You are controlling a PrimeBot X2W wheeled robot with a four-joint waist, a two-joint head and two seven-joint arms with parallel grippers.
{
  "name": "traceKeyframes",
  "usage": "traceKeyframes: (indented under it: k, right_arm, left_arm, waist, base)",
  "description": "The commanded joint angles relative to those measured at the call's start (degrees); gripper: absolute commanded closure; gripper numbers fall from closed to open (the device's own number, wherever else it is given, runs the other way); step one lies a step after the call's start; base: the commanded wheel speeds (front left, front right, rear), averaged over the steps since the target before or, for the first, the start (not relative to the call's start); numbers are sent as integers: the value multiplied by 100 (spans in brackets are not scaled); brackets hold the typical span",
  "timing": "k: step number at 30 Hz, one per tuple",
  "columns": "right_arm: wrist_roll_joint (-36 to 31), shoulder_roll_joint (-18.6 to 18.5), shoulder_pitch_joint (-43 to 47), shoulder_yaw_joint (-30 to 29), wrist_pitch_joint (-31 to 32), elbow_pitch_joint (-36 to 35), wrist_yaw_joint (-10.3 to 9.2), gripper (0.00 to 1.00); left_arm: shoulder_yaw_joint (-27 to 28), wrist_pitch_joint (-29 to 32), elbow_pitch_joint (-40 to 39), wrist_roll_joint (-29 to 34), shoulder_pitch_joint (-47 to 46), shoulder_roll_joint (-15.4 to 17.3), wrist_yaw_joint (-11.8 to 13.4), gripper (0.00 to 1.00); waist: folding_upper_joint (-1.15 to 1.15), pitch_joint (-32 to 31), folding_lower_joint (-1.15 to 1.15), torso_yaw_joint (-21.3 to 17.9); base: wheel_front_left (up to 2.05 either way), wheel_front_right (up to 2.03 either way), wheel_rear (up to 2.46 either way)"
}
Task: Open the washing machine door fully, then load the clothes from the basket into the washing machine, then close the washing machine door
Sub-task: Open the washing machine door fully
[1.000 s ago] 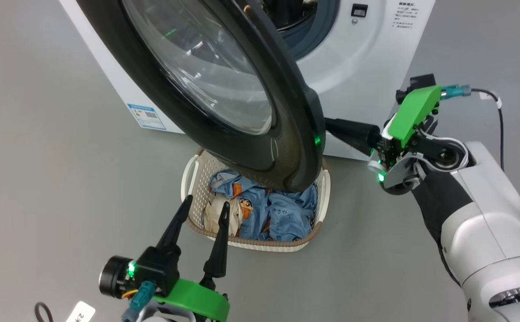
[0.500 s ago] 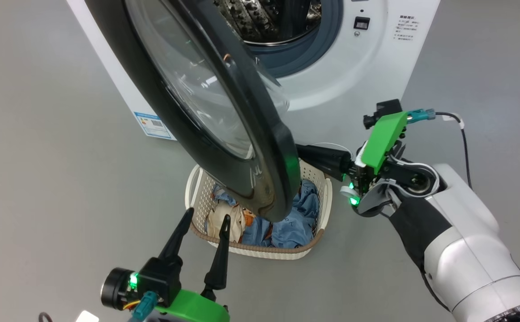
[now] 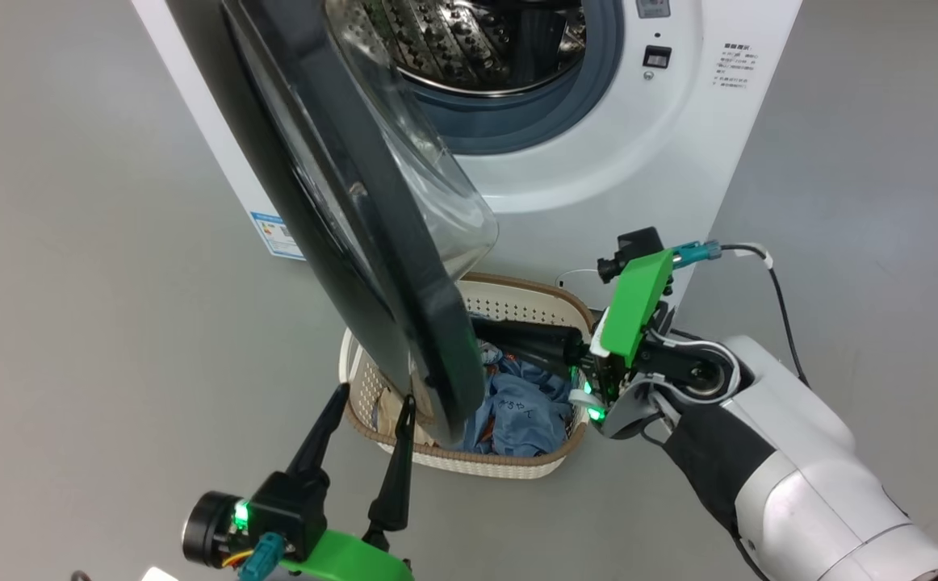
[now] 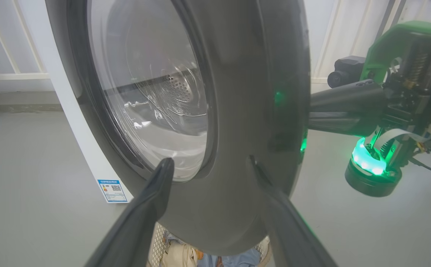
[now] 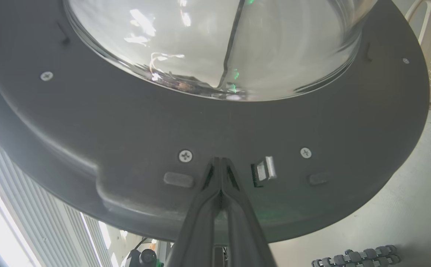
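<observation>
Head view: washing machine (image 3: 598, 173), blue label (image 3: 277, 236)

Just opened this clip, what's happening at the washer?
The right gripper, shut, has its fingertips against the inner face of the washing machine door, which stands partly open, the steel drum showing behind it. The left gripper hangs open at the door's outer side, holding nothing. The clothes lie in the basket on the floor beneath the door, not yet loaded.

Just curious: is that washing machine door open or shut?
Open, partway: the door stands swung out, and the steel drum shows behind it.
</observation>
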Motion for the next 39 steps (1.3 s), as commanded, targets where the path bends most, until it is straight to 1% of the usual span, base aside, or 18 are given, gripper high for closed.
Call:
traceKeyframes:
  k: [1,8,13,16,22,28,31,36,39]
  right_arm:
    - [79,185,69,138,-34,-188,10,100]
    - [238,179,65,305,-198,-155,10,100]
    - [333,47,151,331,-392,-235,10,100]
    - [338,-86,265,334,-579,-368,10,100]
    - [-39,-531,667,409,-1239,-989,10,100]
    - [-1086,-1243,1262,522,-2449,-2057,10,100]
    - [-1984,-1696,1546,676,-3196,-2500,10,100]
    - [-3393,-2195,1982,755,-4296,-2813,10,100]
    - [-4274,-2346,2213,624,-4826,-2780,10,100]
  left_arm:
    - [189,-37,-102,57,-36,59,-15,0]
    - [241,-37,-109,76,11,59,-8,0]
    - [333,-37,-109,93,72,59,-4,0]
    - [399,-37,-107,105,127,59,-4,0]
    - [498,-37,-108,133,249,59,-24,0]
    - [614,-37,-119,161,374,59,-30,0]
    - [698,-37,-127,173,426,59,-40,0]
    - [861,-37,-160,191,494,59,-53,0]
    - [940,-37,-158,211,535,59,-80,0]
  waist:
    - [0,-22,0,-3]
    - [0,-79,0,-36]
    - [0,-171,0,-109]
    - [0,-269,0,-183]
    - [0,-478,0,-380]
    - [0,-649,0,-611]
    - [0,-715,0,-726]
    - [0,-786,0,-921]
    - [0,-850,0,-1002]
  base:
    - [0,0,0]
    - [0,0,0]
    - [0,0,0]
    - [0,0,0]
    - [0,0,0]
    - [0,0,0]
    - [0,0,0]
    - [0,0,0]
    - [0,0,0]
